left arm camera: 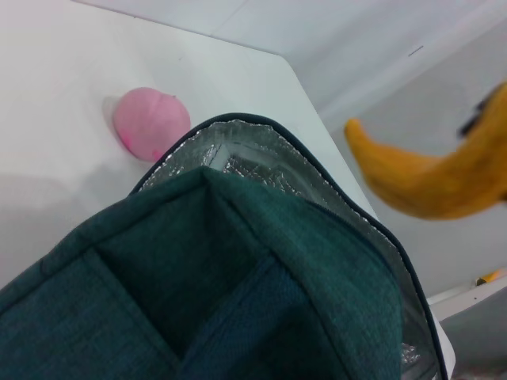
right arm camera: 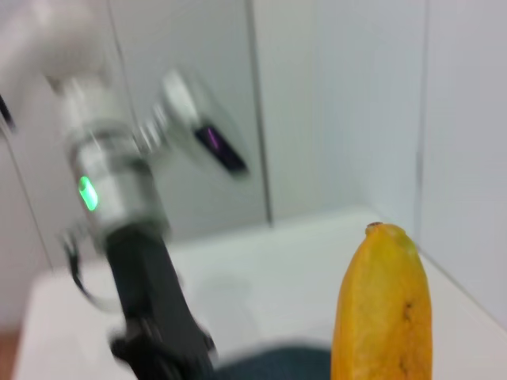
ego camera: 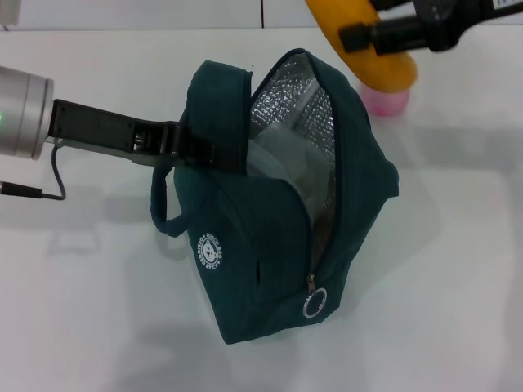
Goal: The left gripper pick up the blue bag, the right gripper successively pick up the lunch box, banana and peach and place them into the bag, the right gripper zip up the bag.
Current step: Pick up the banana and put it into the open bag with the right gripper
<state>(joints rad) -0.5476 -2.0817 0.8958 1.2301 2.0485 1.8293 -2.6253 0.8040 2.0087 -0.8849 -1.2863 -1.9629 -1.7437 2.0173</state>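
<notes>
Left arm: a silver-grey metal cylinder at the wrist, with a small green light on its side.
Left gripper: a flat matte-black block that steps down to a narrower black clamp part; edges are squared, surface plain.
Cable: a thin black cable loops from under the black block and ends in a straight black plug.
Right gripper: black, built of rounded bar-shaped parts, with a white strip at the upper edge.
Left arm from the right wrist view: a silver ringed cylinder with a glowing green light, then a long black body below it; blurred.
</notes>
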